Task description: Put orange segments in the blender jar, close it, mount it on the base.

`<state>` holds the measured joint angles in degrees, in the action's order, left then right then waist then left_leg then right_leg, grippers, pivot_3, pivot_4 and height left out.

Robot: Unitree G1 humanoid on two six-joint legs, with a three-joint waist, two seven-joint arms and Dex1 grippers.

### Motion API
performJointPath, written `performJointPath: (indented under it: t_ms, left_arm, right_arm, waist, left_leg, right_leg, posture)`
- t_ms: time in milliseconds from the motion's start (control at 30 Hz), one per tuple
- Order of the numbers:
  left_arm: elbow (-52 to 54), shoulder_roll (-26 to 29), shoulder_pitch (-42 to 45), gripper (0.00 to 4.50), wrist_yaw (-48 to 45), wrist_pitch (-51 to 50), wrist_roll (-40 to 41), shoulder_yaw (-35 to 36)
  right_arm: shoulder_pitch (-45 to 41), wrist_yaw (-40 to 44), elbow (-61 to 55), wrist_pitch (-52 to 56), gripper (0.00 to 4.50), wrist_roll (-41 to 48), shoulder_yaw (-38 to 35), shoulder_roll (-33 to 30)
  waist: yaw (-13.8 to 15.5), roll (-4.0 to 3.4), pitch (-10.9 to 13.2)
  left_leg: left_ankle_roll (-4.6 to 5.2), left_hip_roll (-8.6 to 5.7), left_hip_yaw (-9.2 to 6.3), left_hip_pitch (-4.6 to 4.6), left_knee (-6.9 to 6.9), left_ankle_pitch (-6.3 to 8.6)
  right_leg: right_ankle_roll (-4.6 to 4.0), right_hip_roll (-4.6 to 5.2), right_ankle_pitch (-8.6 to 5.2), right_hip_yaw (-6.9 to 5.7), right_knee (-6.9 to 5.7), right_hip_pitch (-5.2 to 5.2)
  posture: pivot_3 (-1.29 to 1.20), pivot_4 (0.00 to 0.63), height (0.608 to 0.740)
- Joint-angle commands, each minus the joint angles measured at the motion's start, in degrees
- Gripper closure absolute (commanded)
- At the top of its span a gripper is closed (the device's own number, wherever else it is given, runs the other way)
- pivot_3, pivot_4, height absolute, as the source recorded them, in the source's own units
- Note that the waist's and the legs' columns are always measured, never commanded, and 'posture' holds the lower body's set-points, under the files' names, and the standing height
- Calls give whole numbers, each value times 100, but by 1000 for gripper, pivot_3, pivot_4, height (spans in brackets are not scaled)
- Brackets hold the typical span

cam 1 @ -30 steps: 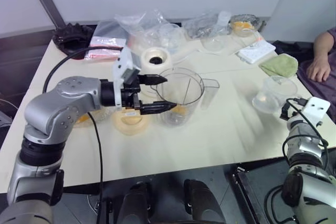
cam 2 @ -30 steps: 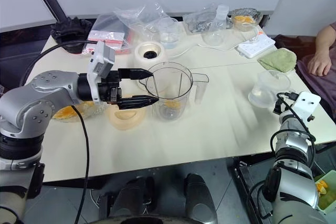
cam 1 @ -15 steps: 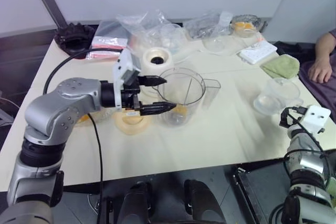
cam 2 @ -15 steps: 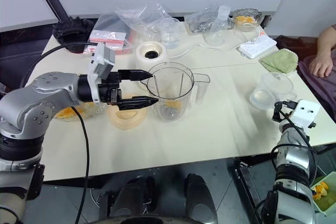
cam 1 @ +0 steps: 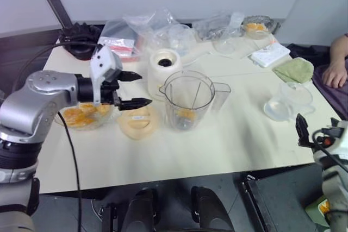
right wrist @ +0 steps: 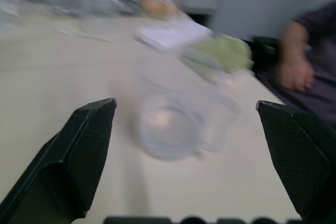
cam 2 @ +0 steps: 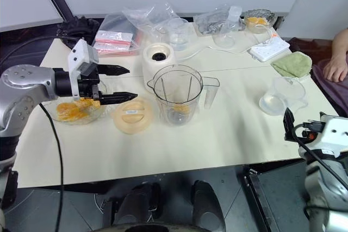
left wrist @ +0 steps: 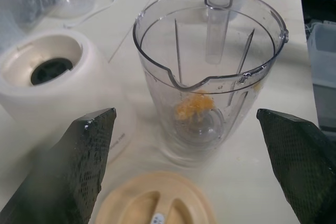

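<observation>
The clear blender jar (cam 1: 187, 99) stands upright mid-table with a few orange segments (left wrist: 194, 106) at its bottom. More orange segments fill a glass bowl (cam 1: 84, 115) to its left. The cream base (cam 1: 165, 63) stands just behind the jar, and a pale orange lid (cam 1: 138, 122) lies between bowl and jar. My left gripper (cam 1: 142, 87) hovers open and empty above the lid, left of the jar and pointing at it. My right gripper (right wrist: 184, 106) is open and empty at the table's front right edge, facing a small clear container (right wrist: 173, 124).
A green cloth (cam 1: 293, 69) and a white power strip (cam 1: 269, 54) lie at the right, where a person's hand (cam 1: 334, 71) rests on the table edge. Plastic bags (cam 1: 152, 28) and glassware crowd the back; a black object (cam 1: 81, 33) sits back left.
My left gripper has drawn back to the left, off the jar's rim. My right arm has lifted so that its gripper now points level across the table.
</observation>
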<state>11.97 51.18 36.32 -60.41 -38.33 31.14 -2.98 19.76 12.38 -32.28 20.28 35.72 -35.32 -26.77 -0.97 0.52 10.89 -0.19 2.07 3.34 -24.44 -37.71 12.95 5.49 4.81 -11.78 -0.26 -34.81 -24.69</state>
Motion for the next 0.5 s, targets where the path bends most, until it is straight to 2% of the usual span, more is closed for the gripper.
performJointPath:
  t_ms: [33, 133, 233, 400, 500]
  left_arm:
    - [-584, 11, 36, 0, -431, 987, -986, -737]
    - [-1358, -191, 258, 0, -590, 1384, -1595, -1241]
    - [-2369, -432, 539, 0, -794, 2063, -2349, -1770]
    - [-3935, -938, 1182, 0, -1115, 3161, -3057, -2150]
    - [-4986, -1274, 1639, 0, -1072, 3675, -3483, -2290]
  right_arm:
    - [671, 701, -623, 410, 26, 969, -622, -298]
    - [1114, 1012, -878, 686, 26, 1551, -871, -457]
    - [1386, 1147, -1291, 934, 26, 2243, -945, -564]
    - [1513, 927, -1811, 1166, 26, 3029, -949, -825]
    - [1437, 816, -1905, 1205, 26, 3103, -913, -1016]
  waist:
    - [63, -21, -13]
    - [132, -17, -14]
    - [176, -13, -14]
    - [187, -6, -12]
    - [206, 7, -11]
  left_leg:
    - [-2, 1, 0, -1, 1, 1]
    - [-3, 1, 3, -3, 53, 2]
    - [8, -8, 9, -10, 59, 5]
    - [48, -24, 18, -75, 51, 10]
    - [52, -27, 21, -101, 26, 11]
  right_leg:
    - [0, 0, 0, -1, 15, 2]
    - [-17, 3, 11, -6, 81, 12]
    - [-13, 16, 9, -9, 75, 2]
    - [4, 7, -2, -15, 72, -43]
    - [7, 4, 1, -17, 67, -60]
  posture:
    - [0, 150, 740]
    - [0, 150, 740]
    - [0, 150, 740]
    - [0, 150, 740]
    - [0, 150, 740]
